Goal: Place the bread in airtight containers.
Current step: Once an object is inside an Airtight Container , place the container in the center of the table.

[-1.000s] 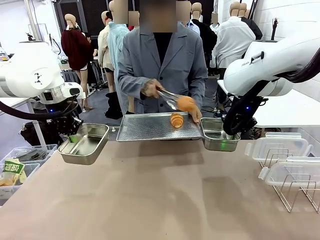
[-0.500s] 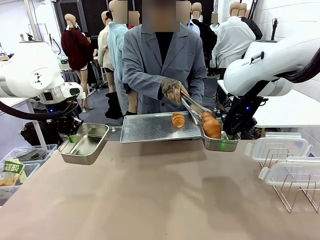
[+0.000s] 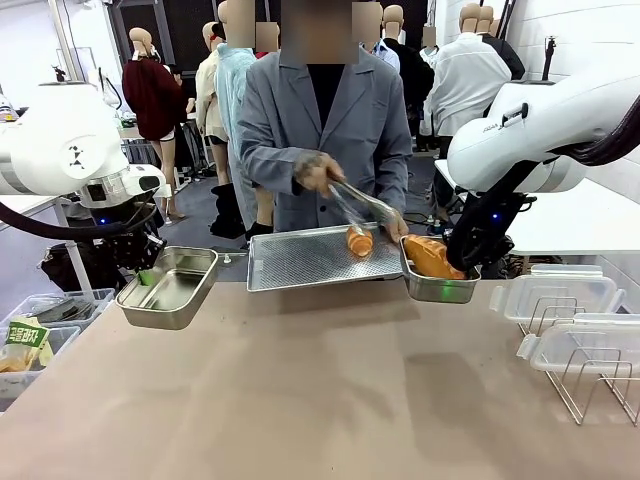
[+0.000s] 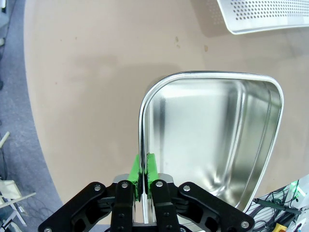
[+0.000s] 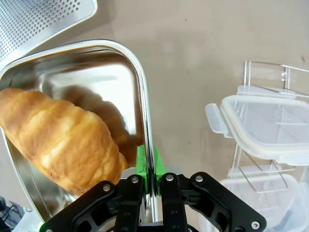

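One golden croissant (image 3: 432, 257) lies in the right steel container (image 3: 425, 288), large in the right wrist view as the croissant (image 5: 63, 140) in the tub (image 5: 96, 53). My right gripper (image 5: 149, 166) is shut on that tub's rim, seen from the front as the right gripper (image 3: 462, 272). A second croissant (image 3: 358, 240) sits on the perforated tray (image 3: 300, 258), with the person's tongs (image 3: 352, 205) at it. The left container (image 3: 170, 285) holds nothing. My left gripper (image 4: 145, 169) is shut on the rim of this tub (image 4: 212, 145), at its left edge (image 3: 148, 277).
Two clear plastic lids (image 3: 555, 293) (image 3: 590, 345) rest on a wire rack (image 3: 590, 385) at the right, also seen as lids (image 5: 270, 125). A bin with packets (image 3: 30, 345) stands off the table's left. The brown tabletop (image 3: 320, 390) is bare in front.
The person carried one croissant with the tongs from above the tray into the right container, let it go, then brought the tongs back to the croissant on the tray. Both arms stayed still.
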`<act>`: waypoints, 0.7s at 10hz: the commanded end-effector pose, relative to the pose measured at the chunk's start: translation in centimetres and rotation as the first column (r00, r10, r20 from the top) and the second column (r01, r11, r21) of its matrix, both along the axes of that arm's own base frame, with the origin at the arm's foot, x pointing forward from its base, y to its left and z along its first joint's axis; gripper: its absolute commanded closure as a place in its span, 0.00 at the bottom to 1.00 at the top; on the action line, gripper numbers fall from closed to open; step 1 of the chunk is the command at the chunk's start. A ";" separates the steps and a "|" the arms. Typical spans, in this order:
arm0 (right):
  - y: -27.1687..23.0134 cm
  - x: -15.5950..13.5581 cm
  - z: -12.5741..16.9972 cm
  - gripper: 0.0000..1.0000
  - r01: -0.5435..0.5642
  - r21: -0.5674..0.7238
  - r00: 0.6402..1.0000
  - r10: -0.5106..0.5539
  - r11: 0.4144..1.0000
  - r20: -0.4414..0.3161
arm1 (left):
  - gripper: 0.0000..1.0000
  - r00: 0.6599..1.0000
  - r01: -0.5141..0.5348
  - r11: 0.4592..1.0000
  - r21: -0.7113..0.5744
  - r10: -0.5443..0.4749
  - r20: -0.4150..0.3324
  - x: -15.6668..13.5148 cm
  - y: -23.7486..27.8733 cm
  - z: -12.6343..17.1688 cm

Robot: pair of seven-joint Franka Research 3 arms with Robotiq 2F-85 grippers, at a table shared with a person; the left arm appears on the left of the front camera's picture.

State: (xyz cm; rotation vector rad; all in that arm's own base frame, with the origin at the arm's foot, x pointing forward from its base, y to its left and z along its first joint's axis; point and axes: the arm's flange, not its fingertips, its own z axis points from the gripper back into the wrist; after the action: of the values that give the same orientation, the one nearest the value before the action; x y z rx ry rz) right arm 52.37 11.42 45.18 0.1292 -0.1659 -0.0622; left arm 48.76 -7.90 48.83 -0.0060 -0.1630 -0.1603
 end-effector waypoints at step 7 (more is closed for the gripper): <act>0.0 -0.4 0.0 1.00 -0.003 0.019 1.000 0.003 1.000 0.025 | 1.00 1.000 0.002 1.000 0.008 -0.002 0.008 -0.1 0.1 0.3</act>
State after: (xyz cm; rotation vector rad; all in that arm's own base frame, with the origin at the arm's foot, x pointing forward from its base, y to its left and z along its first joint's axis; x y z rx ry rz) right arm 52.37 11.42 45.18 0.1292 -0.1659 -0.0622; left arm 48.76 -7.90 48.83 -0.0060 -0.1630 -0.1603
